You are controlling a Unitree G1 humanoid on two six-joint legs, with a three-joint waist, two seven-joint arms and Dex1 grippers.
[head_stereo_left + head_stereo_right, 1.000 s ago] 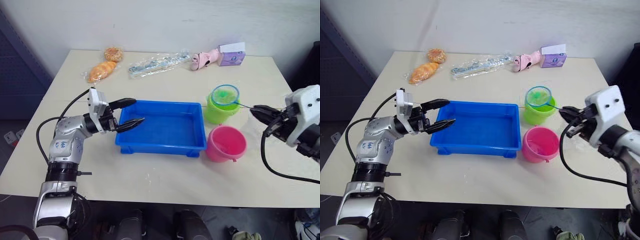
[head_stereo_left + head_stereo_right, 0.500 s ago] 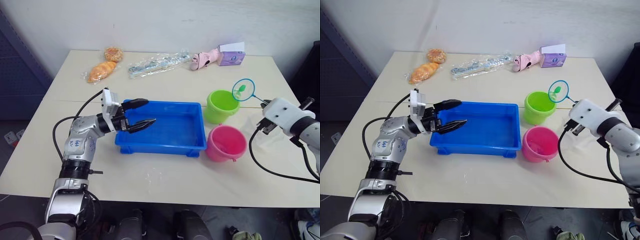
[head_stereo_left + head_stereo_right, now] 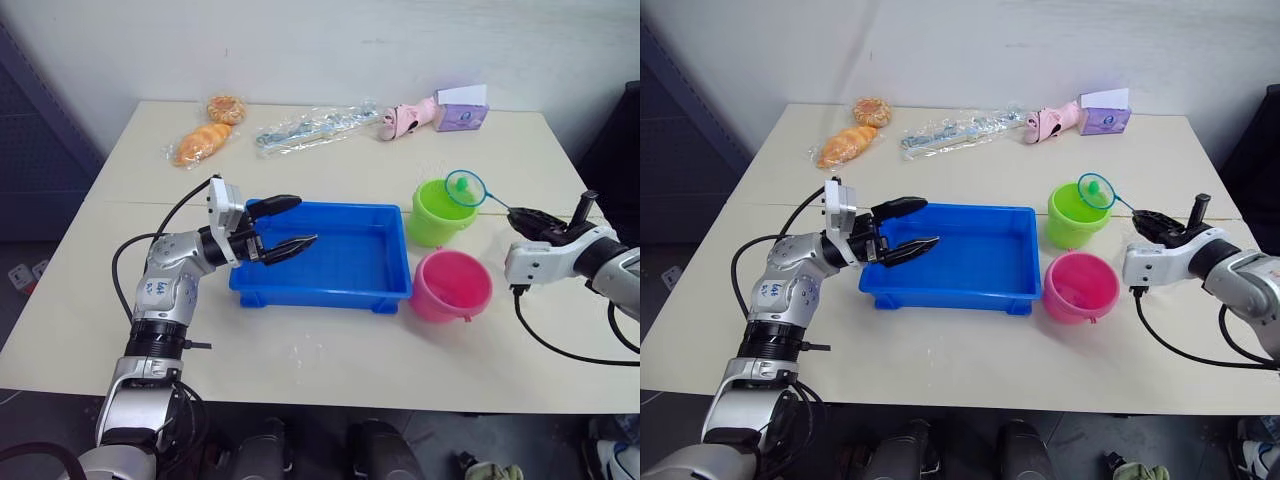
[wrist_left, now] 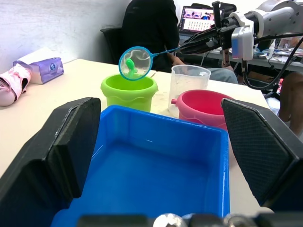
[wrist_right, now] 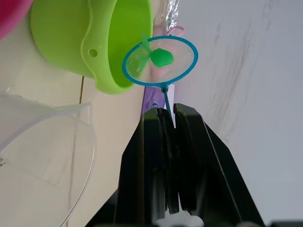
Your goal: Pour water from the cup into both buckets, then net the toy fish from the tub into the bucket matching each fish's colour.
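Note:
The blue tub (image 3: 330, 262) sits mid-table. My left gripper (image 3: 292, 224) hovers open over its left end, fingers (image 4: 64, 146) spread wide. To the tub's right stand the lime green bucket (image 3: 438, 214) and, nearer, the pink bucket (image 3: 453, 288). My right gripper (image 3: 524, 216) is shut on the thin handle of the net (image 3: 465, 187). The hoop hangs just above the green bucket's right rim. A small green toy fish (image 5: 162, 57) lies in the mesh. The clear cup (image 4: 190, 84) stands behind the pink bucket, close to my right gripper.
Along the far table edge lie two pastries (image 3: 205, 142), a clear plastic bag (image 3: 315, 127), a pink toy (image 3: 410, 117) and a purple tissue box (image 3: 462, 110). A seated person (image 4: 151, 26) with a laptop is beyond the table.
The net lifted off the green bucket to its right, then came back down over the bucket's right rim. My right wrist turned and lowered. The left gripper shifted slightly right.

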